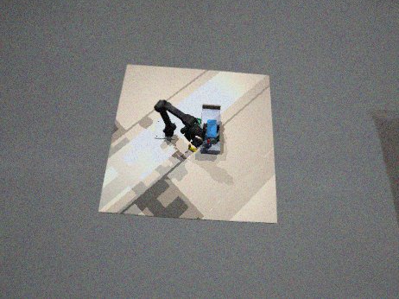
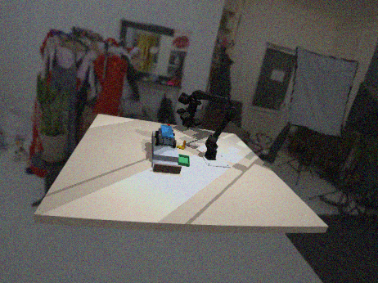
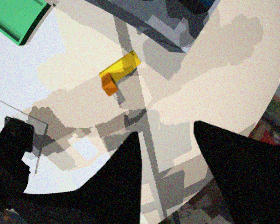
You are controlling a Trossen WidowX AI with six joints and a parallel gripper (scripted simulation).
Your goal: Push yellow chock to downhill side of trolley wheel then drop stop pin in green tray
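Note:
The blue trolley [image 1: 212, 127] [image 2: 167, 132] stands on the grey ramp [image 1: 211, 113] [image 2: 165, 159]. The red-headed stop pin [image 1: 208, 142] [image 2: 168, 124] shows at the trolley's uphill end. The yellow chock [image 1: 193, 148] [image 2: 182, 145] [image 3: 120, 66] lies on the table beside the ramp, its orange handle [image 3: 109, 85] pointing away from the ramp. My gripper [image 2: 191, 123] [image 3: 166, 132] is partly open and empty, in the air above the table on the chock's side of the ramp. In the wrist view the chock is ahead of the fingertips, left of the gap. Its black base is barely visible.
The green tray [image 1: 199, 121] [image 2: 183, 160] [image 3: 17, 17] sits beside the ramp, towards its low end, partly under my arm in the top view. The ramp's low end has a brown end face [image 2: 167, 168]. My arm's base [image 2: 211, 152] stands across from the ramp.

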